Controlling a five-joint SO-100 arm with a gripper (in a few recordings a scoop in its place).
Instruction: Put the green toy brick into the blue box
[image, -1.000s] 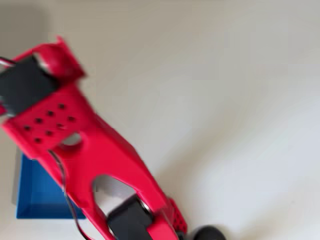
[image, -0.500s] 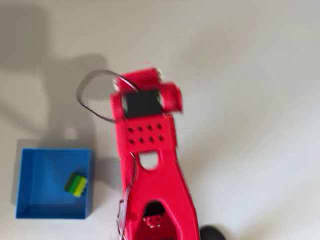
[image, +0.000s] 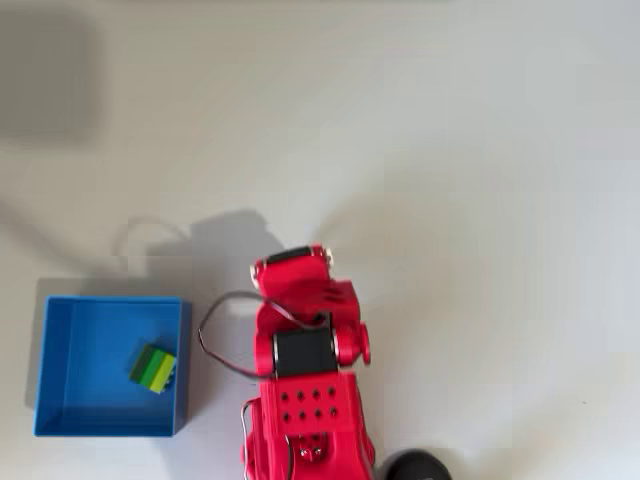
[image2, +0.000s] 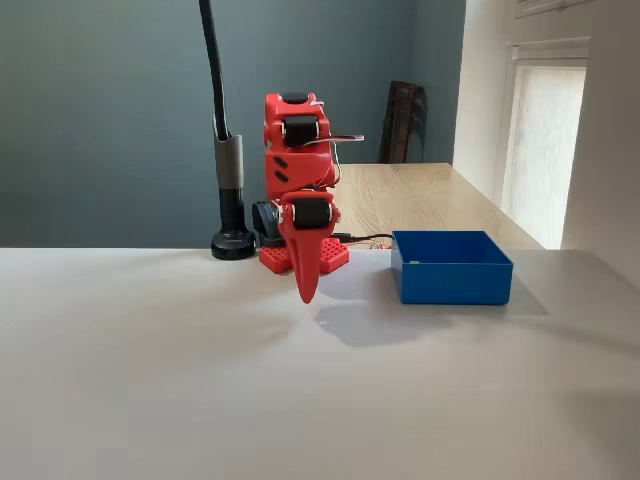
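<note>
The green toy brick (image: 152, 368) lies on the floor of the blue box (image: 90, 340), near its right wall in the overhead view, slightly skewed. In the fixed view the blue box (image2: 450, 268) stands on the white table to the right of the arm, and its wall hides the brick. My red gripper (image2: 308, 290) hangs pointing down at a slant, well left of the box and a little above the table, shut with nothing in it. From overhead the folded red arm (image: 305, 350) sits to the right of the box, apart from it.
A black pole on a round base (image2: 232, 243) stands behind the arm, and that base (image: 418, 466) also shows at the overhead view's bottom edge. A cable loop (image: 215, 345) hangs between arm and box. A wooden table (image2: 420, 195) lies beyond.
The arm has swung away from above the box and folded back toward its base. The brick, hidden a second ago, now lies uncovered in the box.
</note>
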